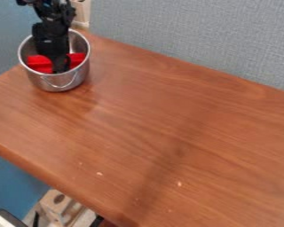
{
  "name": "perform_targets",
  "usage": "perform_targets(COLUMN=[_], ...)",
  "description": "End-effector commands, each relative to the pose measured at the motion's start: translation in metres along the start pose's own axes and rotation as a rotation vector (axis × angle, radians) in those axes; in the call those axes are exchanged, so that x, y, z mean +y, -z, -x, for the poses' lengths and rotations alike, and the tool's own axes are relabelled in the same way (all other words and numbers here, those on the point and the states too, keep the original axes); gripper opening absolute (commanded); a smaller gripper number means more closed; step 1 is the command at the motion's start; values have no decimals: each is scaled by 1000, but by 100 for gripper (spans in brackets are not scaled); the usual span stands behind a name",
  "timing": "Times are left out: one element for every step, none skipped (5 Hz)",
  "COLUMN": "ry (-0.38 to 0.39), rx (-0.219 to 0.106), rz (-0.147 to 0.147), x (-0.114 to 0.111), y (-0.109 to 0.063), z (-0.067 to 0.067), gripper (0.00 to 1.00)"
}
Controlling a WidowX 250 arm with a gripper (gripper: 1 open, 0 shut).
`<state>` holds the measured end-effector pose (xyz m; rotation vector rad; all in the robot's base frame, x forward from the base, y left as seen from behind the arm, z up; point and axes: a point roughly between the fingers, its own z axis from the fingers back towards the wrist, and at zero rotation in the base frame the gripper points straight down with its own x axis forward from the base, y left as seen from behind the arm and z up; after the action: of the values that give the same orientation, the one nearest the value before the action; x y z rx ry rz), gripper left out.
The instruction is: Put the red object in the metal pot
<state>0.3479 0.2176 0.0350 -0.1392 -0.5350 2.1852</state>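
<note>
Red object (38, 63) inside metal pot (54, 80) under gripper (52, 51)

Your black pincer (52, 53) dips into the small shiny silver steel pot (56, 78) and covers the middle of the bright red block (39, 63), so you only get red on either side. Fingertips too dark and small to separate. Arm cut off by the top edge. Brown wooden surface (169, 133) runs off the left and right edges.
</note>
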Motion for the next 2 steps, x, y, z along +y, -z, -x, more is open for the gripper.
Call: perform_targets(ry=[3,7], rx=[2,-3], rz=[26,29], x=[-4,-2], y=[-6,-6], z=[5,6], gripper=[100,100])
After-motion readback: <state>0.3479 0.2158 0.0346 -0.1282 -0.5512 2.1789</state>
